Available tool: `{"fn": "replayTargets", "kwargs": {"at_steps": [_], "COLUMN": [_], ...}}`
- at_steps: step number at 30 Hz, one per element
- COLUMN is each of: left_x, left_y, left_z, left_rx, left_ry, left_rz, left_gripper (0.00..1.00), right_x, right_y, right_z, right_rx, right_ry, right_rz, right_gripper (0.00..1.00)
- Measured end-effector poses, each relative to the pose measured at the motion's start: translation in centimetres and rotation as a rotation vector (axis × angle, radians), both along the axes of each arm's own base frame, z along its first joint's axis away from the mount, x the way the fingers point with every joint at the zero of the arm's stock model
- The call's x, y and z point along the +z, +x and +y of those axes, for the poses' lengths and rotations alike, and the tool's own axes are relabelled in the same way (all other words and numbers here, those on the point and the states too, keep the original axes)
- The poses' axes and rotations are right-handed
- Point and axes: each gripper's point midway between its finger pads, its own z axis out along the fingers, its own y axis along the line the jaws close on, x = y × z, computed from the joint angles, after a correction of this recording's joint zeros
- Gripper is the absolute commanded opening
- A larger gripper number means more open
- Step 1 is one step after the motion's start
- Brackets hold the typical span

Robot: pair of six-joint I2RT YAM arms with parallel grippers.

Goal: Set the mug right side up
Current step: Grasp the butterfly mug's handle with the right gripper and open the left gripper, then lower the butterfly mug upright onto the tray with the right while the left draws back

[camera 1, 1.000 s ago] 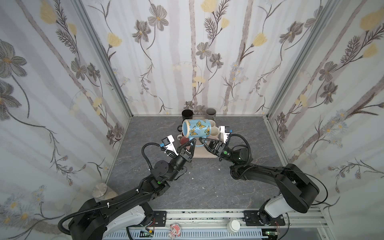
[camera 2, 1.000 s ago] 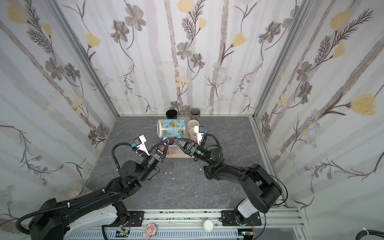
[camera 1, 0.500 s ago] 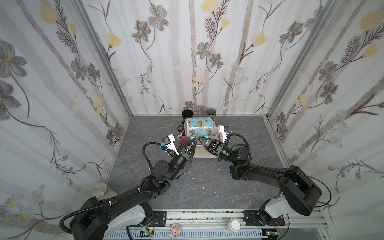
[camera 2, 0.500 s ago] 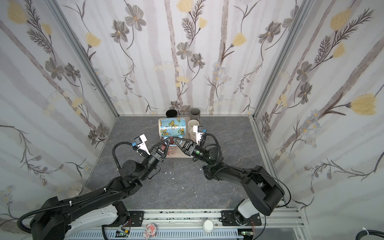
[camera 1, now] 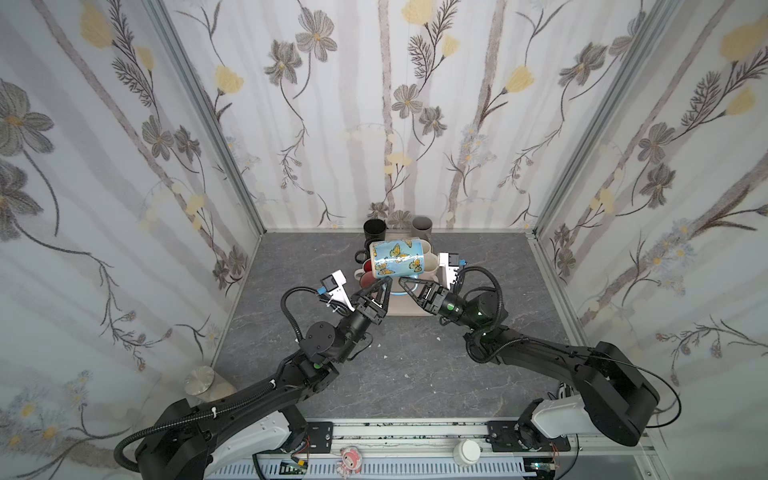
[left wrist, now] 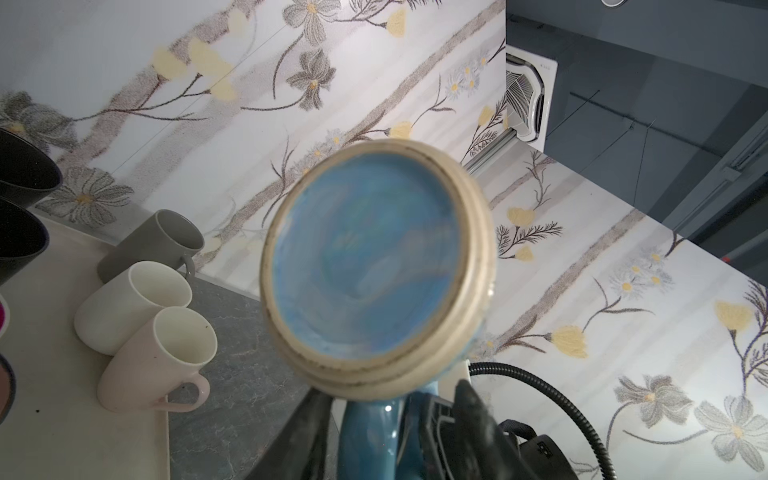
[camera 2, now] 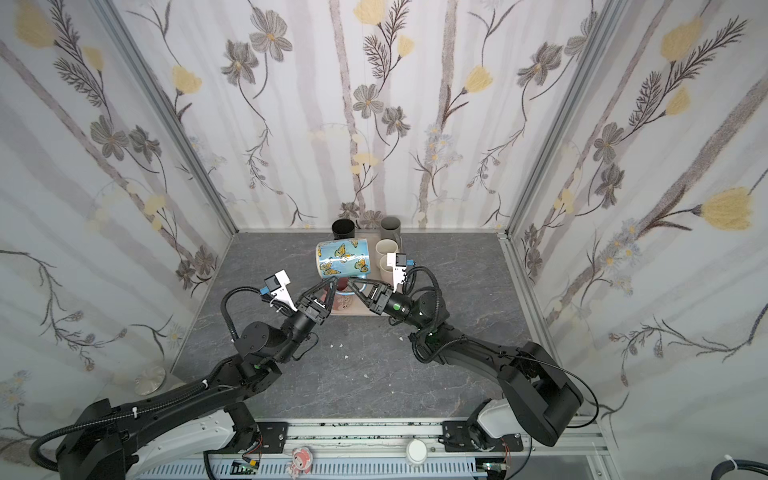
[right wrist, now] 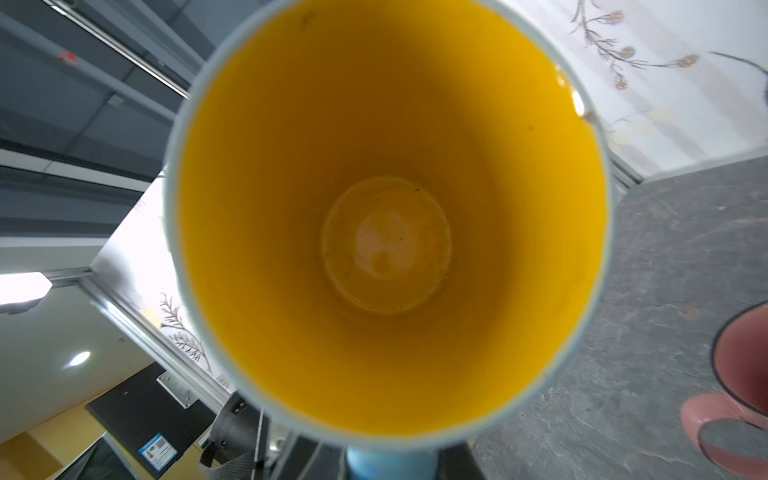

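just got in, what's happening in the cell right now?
Two arms are working on the butterfly mug. It hangs on its side in the air above the tray of other mugs, mouth toward the right arm. The right claw is shut on its handle; the left claw stands open at the handle. The mug is not yet upright.

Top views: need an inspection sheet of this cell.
Surface: grey tabletop, a few white crumbs.
Job's things: butterfly mug on its side in the air over the tray, mouth toward the right arm.
Clutter: black mug, grey mug, cream mugs on the tray.
Grippers: left gripper open by the handle; right gripper shut on the handle.
Cables: left cable and right cable loop clear of the mug.
Surroundings: floral walls on three sides.
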Motion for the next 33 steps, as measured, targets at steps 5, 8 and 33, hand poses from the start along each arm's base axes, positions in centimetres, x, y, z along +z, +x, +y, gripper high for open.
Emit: {"fn": "replayTargets", "kwargs": {"at_steps": [5, 8, 33], "left_x": [0.2, 0.3, -1.7], "left_y": [-0.4, -0.7, -1.3], "left_z": [1.5, 2.2, 6.0], "left_rx": [0.041, 0.053, 0.194], "left_ry": [-0.022, -0.025, 0.074], "left_rz": [-0.003, -0.005, 0.042], "left_gripper": [0.80, 0.87, 1.00], "right_x": [-1.6, -2.9, -16.4], "right_y": [1.1, 1.8, 8.2], "right_z": [-0.9, -1.6, -8.1], "right_rx": [-0.082, -0.136, -0.364], "right_ry": [-0.104, -0.184, -1.054], "right_rz": [0.023, 0.038, 0.065], "right_gripper": [0.00, 0.00, 0.00]}}
